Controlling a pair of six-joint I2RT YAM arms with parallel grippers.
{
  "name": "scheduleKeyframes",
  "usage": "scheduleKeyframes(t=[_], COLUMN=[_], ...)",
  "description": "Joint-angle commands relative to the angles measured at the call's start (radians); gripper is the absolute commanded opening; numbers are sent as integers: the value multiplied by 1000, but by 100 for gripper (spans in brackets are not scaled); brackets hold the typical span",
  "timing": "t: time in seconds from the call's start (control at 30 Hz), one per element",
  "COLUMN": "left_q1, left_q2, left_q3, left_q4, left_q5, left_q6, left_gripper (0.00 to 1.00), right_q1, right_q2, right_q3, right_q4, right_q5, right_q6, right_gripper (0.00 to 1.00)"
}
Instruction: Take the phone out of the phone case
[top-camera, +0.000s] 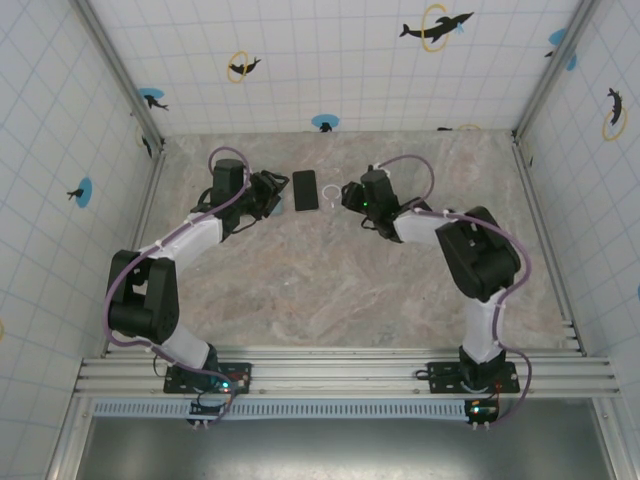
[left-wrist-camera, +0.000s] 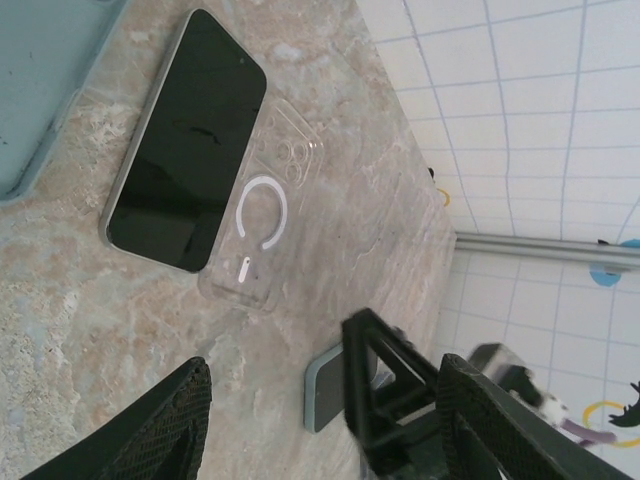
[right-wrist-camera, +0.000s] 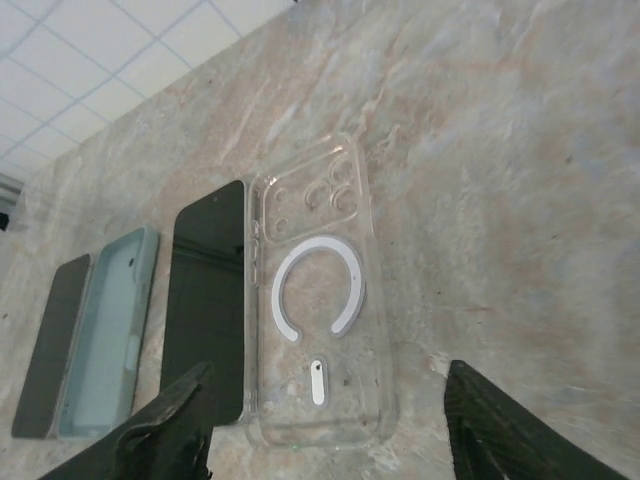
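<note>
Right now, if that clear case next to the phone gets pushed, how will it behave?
The clear case looks like a thin empty shell, so probably light and somewhat bendy. Lying flat on the smooth table, it would likely slide, not tip.

We look down from the top ext cam, set high & behind the arms' bases (top-camera: 208, 380), facing fwd over the whole worktop (top-camera: 330, 290) to the tiled back wall (top-camera: 330, 70). It's far off, so things look small. Our left wrist cam rides behind the left tool (top-camera: 270, 195), low & close, view rolled sideways, facing across twd the right tool (top-camera: 349, 194). Right wrist cam sits close too, tilted down from the other side. Both wrist views share the phone (left-wrist-camera: 185, 140) & clear case (right-wrist-camera: 315, 300) side by side. Top view has them too, btw the tools.
</note>
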Motion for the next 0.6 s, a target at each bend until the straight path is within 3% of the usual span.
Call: scheduleKeyframes(t=[0.0,0.07,0.3,0.37,0.57], left_q1=[6,3,-40,-58,-91], left_q2=[7,6,17,31,66], left_q3=[20,16,1,8,21], left_q4=[7,18,74,87,123], left_q5=[26,36,51,50,66], left_q6=[37,34,8,3,-14], left_gripper=[62,62,67,68,69], right_q1=[-36,-54,-131,-143,-152], right_q2=[-129,-188,-336,-352,-291], right_q3=[-67,-97,-170,-172,-116], right_q4=[-119,-200,-425,-458,-536], right_q5=[51,80,117,135,165], right_q6=[-26,-20,25,38,95], right_gripper=[69,80,92,100,99])
